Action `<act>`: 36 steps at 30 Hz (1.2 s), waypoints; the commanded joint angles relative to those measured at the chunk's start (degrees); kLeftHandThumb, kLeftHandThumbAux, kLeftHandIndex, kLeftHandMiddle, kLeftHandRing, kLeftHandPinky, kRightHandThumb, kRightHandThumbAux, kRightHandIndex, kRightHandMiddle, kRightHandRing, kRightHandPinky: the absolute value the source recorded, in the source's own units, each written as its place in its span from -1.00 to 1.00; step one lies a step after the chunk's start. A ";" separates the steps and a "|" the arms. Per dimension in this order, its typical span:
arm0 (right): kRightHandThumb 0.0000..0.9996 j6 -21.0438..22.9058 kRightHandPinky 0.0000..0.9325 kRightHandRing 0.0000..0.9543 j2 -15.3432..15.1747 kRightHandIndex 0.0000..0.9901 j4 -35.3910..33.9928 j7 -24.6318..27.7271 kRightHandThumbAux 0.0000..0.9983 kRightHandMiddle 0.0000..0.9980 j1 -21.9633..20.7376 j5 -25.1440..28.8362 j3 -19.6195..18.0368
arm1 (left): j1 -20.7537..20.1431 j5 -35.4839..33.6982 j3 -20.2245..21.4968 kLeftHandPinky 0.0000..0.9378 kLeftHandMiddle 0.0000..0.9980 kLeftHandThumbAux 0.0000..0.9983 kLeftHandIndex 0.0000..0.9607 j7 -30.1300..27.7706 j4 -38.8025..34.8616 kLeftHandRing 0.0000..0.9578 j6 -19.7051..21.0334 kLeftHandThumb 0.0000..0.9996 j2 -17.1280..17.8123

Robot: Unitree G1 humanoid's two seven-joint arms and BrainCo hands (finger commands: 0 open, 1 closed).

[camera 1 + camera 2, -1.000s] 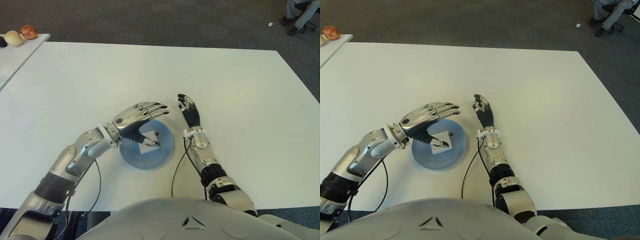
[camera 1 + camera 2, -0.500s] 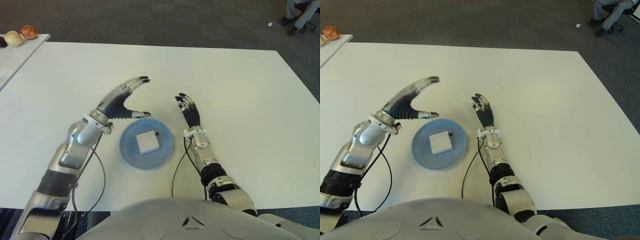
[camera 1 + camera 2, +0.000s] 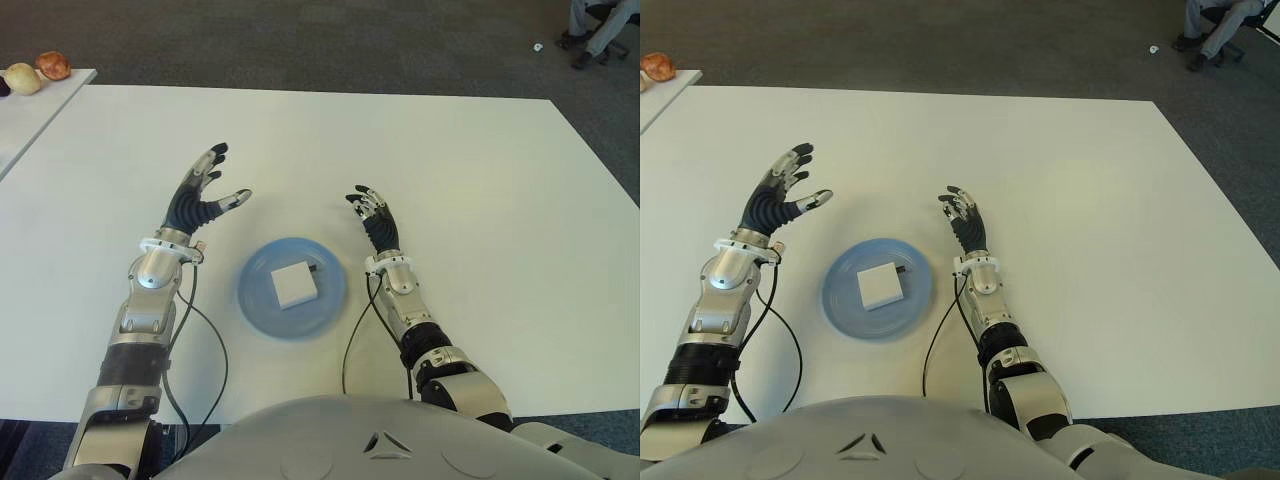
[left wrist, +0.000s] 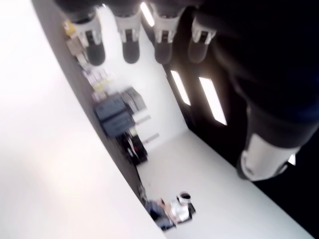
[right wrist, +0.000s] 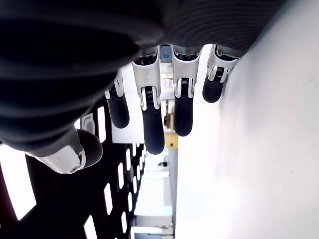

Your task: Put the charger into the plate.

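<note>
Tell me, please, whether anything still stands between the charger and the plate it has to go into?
Nothing visible does: the charger already lies inside the plate on the table. The left hand is open, up and to the left of the plate; the right hand is open just right of it. Neither holds anything.

Left hand point(image 3: 196, 203), right hand point(image 3: 375, 221): black ribbed palms and finger segments, silver-white knuckle joints, white wrist collars. Forearms silver-grey with black elbow bands. Thin black cables trail from wrists. Grey torso shell at lower centre.
</note>
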 commanded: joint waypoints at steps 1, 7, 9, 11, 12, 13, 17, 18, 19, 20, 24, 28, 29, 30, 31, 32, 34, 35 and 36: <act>-1.00 1.69 -0.88 -0.53 2.16 -0.63 3.94 0.87 -0.02 -0.34 2.88 0.98 -0.80 | 2.96 0.60 -0.21 -1.00 -0.96 0.38 -0.98 3.11 -0.31 -1.00 -0.84 -0.98 -3.61; -1.00 1.14 -0.85 -0.51 2.07 -0.64 4.56 0.73 -0.01 -0.32 2.70 0.73 -1.13 | 5.69 1.70 -1.05 -0.99 -0.95 0.41 -0.98 4.88 -1.57 -0.99 -1.41 -0.98 -5.61; -1.00 1.24 -0.85 -0.51 2.07 -0.64 4.79 0.73 -0.01 -0.32 2.51 0.85 -1.33 | 6.43 1.26 -0.90 -1.00 -0.95 0.42 -0.98 4.35 -1.73 -0.99 -0.35 -0.98 -5.77; -1.00 1.31 -0.84 -0.50 2.11 -0.64 4.90 0.75 -0.01 -0.31 2.42 0.96 -1.46 | 6.96 0.89 -0.73 -1.00 -0.96 0.42 -0.98 3.93 -1.91 -0.99 0.58 -0.98 -5.84; -1.00 1.34 -0.83 -0.49 2.14 -0.64 4.91 0.80 -0.01 -0.30 2.40 1.03 -1.52 | 7.21 0.70 -0.60 -1.00 -0.96 0.42 -0.99 3.76 -1.94 -1.00 1.02 -0.98 -5.81; -1.00 1.37 -0.82 -0.49 2.15 -0.64 4.89 0.92 -0.01 -0.30 2.40 1.12 -1.61 | 7.63 0.36 -0.31 -1.00 -0.97 0.41 -0.99 3.50 -1.70 -1.00 1.45 -0.98 -5.66; -1.00 1.48 -0.78 -0.47 2.20 -0.65 4.94 1.26 -0.01 -0.28 2.34 1.34 -1.90 | 8.94 -0.69 0.43 -1.00 -0.99 0.39 -1.00 2.80 -1.09 -1.00 2.26 -0.99 -5.38; -1.00 1.68 -0.78 -0.46 2.22 -0.65 4.82 1.51 -0.01 -0.28 2.39 1.53 -2.02 | 9.84 -1.35 0.60 -1.00 -0.99 0.38 -1.00 2.78 -1.70 -1.00 3.29 -0.99 -5.79; -1.00 1.88 -0.77 -0.46 2.24 -0.65 4.67 1.74 -0.01 -0.28 2.45 1.70 -2.11 | 11.11 -2.04 0.69 -1.00 -0.99 0.37 -1.00 2.83 -2.80 -1.00 4.39 -1.00 -6.37; -1.00 2.01 -0.78 -0.46 2.25 -0.66 4.57 1.90 -0.01 -0.29 2.49 1.81 -2.17 | 11.96 -2.50 0.72 -1.00 -1.00 0.37 -1.00 2.89 -3.67 -1.00 5.20 -1.00 -6.78; -1.00 2.26 -0.79 -0.47 2.23 -0.68 4.23 2.21 -0.01 -0.30 2.65 2.01 -2.26 | 16.20 -4.05 0.24 -1.00 -1.00 0.36 -1.00 3.27 -8.53 -1.00 8.06 -1.00 -8.69; -1.00 2.35 -0.79 -0.47 2.33 -0.68 4.25 2.24 -0.01 -0.31 2.51 2.08 -2.50 | 16.92 -5.58 0.69 -1.00 -1.00 0.35 -1.00 2.63 -8.50 -1.00 10.41 -1.00 -9.16; -1.00 2.35 -0.79 -0.47 2.35 -0.68 4.30 2.35 -0.01 -0.31 2.46 2.14 -2.58 | 16.69 -5.66 0.97 -1.00 -1.00 0.35 -1.00 2.36 -6.24 -1.00 9.64 -1.00 -9.00; -1.00 2.35 -0.79 -0.47 2.37 -0.68 4.32 2.44 -0.01 -0.31 2.44 2.18 -2.63 | 16.50 -5.72 1.16 -1.00 -1.00 0.35 -1.00 2.17 -4.60 -1.00 9.07 -1.00 -8.87; -1.00 2.31 -0.78 -0.47 2.38 -0.68 4.37 2.63 -0.01 -0.31 2.45 2.27 -2.70 | 15.80 -5.69 1.51 -1.00 -1.00 0.35 -1.00 1.95 -1.38 -1.00 7.81 -1.00 -8.57; -1.00 2.29 -0.79 -0.47 2.39 -0.68 4.40 2.75 -0.01 -0.31 2.46 2.33 -2.73 | 15.28 -5.67 1.75 -1.00 -1.00 0.34 -1.00 1.78 0.86 -1.00 6.88 -1.00 -8.36; -1.00 2.23 -0.79 -0.47 2.41 -0.68 4.51 3.09 -0.01 -0.32 2.46 2.53 -2.83 | 14.35 -5.46 2.04 -1.00 -1.00 0.33 -1.00 1.61 4.71 -1.00 5.23 -1.00 -8.09; -1.00 2.14 -0.79 -0.47 2.43 -0.68 4.52 3.23 -0.01 -0.32 2.50 2.60 -2.87 | 13.97 -5.29 2.04 -1.00 -1.00 0.33 -1.00 1.65 6.07 -1.00 4.73 -1.00 -8.11; -1.00 2.07 -0.79 -0.47 2.44 -0.69 4.52 3.33 -0.02 -0.33 2.53 2.65 -2.90 | 13.65 -5.19 2.02 -1.00 -1.00 0.32 -1.00 1.68 7.14 -1.00 4.23 -1.00 -8.12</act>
